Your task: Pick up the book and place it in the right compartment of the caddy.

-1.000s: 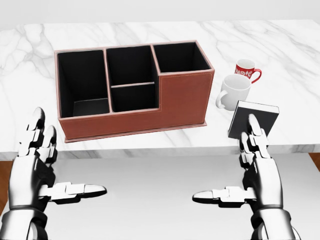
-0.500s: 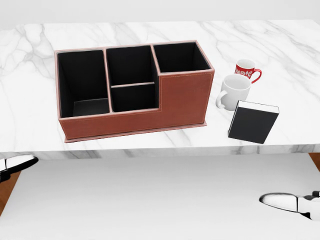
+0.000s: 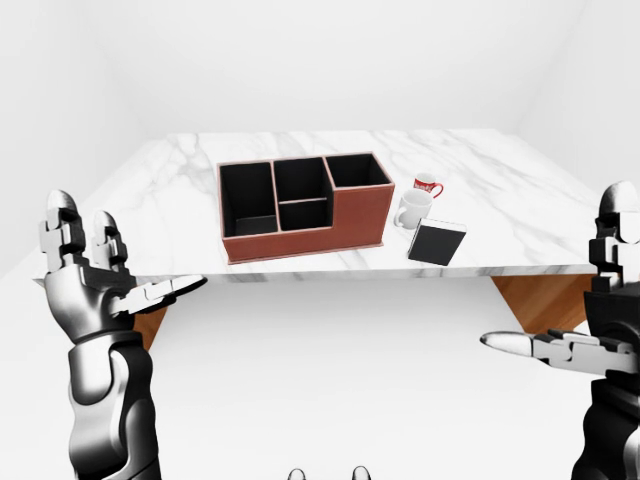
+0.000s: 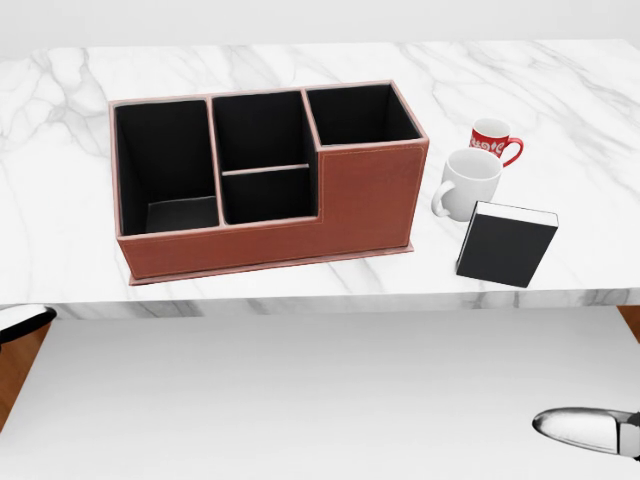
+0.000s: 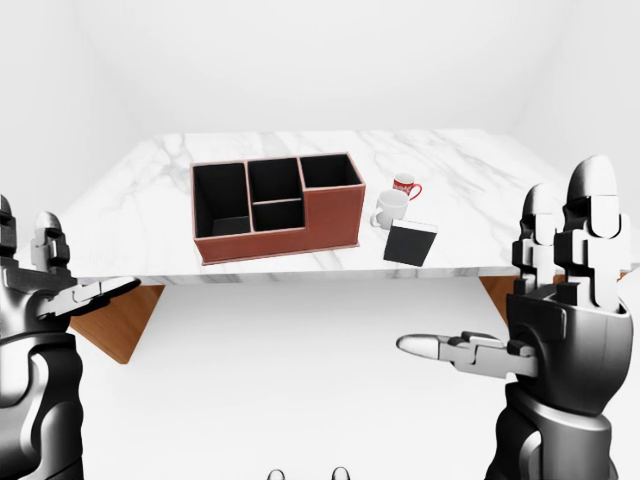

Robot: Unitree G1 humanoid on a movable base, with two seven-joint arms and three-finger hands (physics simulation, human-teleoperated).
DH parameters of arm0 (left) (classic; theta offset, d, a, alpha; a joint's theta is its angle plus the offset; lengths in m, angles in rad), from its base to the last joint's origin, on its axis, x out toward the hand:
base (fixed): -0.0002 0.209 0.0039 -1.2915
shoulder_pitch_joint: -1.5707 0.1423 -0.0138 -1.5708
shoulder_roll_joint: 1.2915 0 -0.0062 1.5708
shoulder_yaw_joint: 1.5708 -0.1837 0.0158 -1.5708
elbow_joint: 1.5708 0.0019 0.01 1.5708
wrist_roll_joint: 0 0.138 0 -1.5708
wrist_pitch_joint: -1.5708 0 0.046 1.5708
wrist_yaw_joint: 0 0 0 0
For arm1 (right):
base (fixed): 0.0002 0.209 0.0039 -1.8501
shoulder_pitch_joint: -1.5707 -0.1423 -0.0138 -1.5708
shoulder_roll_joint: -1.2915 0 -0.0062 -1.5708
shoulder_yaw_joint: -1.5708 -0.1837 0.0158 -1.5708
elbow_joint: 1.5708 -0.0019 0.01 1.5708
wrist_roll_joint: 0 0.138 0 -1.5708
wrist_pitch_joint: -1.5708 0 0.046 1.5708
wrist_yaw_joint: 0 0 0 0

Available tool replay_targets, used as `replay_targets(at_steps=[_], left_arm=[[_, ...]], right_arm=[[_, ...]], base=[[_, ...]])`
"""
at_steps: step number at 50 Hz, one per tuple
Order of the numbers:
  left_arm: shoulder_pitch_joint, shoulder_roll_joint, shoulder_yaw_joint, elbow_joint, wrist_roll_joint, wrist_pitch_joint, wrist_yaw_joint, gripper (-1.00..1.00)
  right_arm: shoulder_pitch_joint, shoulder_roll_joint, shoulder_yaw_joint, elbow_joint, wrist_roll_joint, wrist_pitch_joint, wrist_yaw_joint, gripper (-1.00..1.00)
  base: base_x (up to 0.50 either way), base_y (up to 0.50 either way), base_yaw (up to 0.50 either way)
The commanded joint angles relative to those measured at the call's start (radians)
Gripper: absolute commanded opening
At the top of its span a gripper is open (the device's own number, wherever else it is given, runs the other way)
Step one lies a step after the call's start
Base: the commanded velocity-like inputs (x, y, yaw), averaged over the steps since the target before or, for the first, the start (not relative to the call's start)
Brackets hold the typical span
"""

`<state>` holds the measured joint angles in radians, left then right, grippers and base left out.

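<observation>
- Change: both hands have swung outward from the middle of the head view. One second ago they stood raised below the table edge; now only a fingertip shows at each lower corner of that view.
- Left hand (image 3: 90, 285): released, fingers upright and spread, thumb pointing inward. It holds nothing and sits well apart from the table (image 4: 560, 90).
- Right hand (image 5: 565, 300): released, fingers upright, thumb extended toward the view's left. It holds nothing.
- Book (image 4: 505, 243): upright on the table near its lower edge in the head view, right of the caddy (image 4: 270, 180), just beside the white mug (image 4: 468, 183). Contact between the two cannot be determined. The red mug (image 4: 493, 140) stands above them.
- Caddy right compartment (image 4: 360, 115): open and empty. The book and caddy have not moved.
- Task status: the pick has not begun. The right hand is the nearer one to the book and must first close the gap to it.
</observation>
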<state>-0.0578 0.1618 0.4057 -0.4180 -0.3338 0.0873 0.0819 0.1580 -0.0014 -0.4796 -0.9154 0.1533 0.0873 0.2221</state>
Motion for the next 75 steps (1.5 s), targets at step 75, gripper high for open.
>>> replay_targets(at_steps=[75], left_arm=[[0.003, 0.000, 0.001, 0.024, -0.005, 0.000, -0.007, 1.00]], right_arm=[[0.029, 0.020, 0.014, -0.007, -0.005, 0.000, 0.053, 1.00]], base=[[0.24, 0.00, 0.00]])
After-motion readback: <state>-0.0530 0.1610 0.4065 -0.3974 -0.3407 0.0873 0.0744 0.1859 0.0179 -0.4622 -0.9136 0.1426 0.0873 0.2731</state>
